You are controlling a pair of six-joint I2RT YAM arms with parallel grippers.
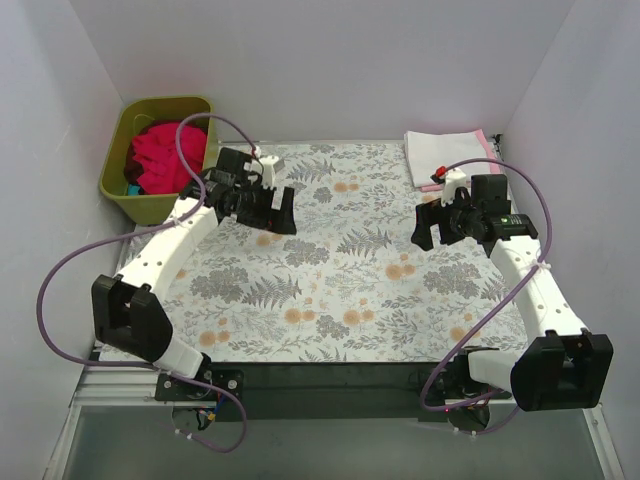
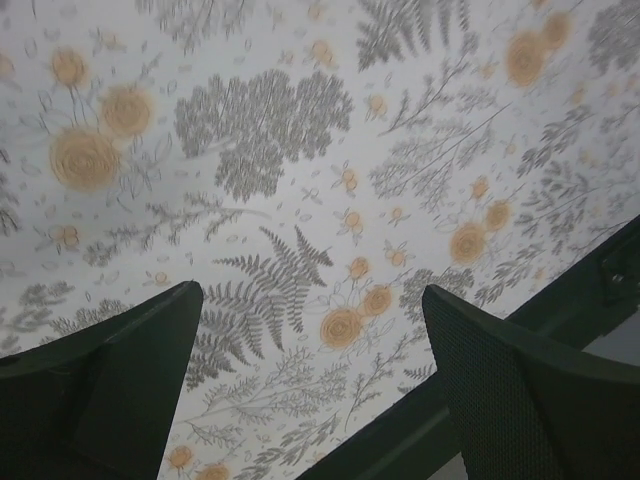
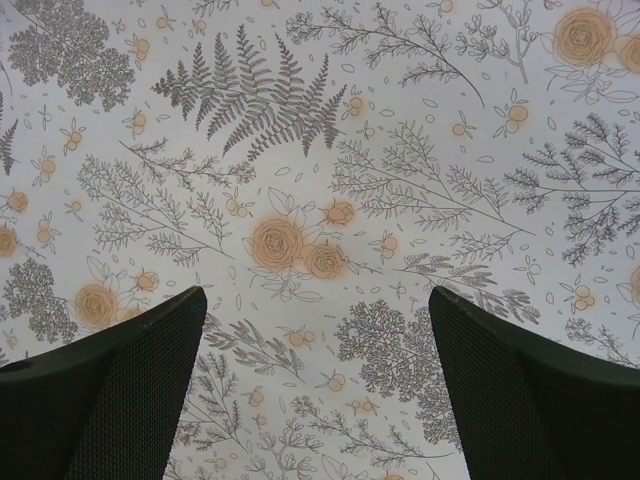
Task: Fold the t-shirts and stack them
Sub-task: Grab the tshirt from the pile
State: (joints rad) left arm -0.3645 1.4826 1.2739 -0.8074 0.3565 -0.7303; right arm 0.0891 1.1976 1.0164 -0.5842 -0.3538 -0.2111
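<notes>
A bright crimson-red t-shirt (image 1: 160,160) lies bunched in the olive-green tub (image 1: 125,195) at the far left. A folded white t-shirt (image 1: 445,155) rests at the far right of the floral cloth, with a pale pink t-shirt's edge (image 1: 488,140) showing under it. My left gripper (image 1: 275,220) hovers over the cloth just right of the tub, open and empty (image 2: 310,292). My right gripper (image 1: 432,235) hangs in front of the white stack, also open with nothing between its fingers (image 3: 318,295). The right wrist view shows only patterned cloth below the jaws.
The grey-and-orange floral cloth (image 1: 330,280) covers the table. Its black front edge (image 2: 450,400) shows in the left wrist view. White walls close in at the back and both sides. Purple cables (image 1: 60,270) loop off each arm.
</notes>
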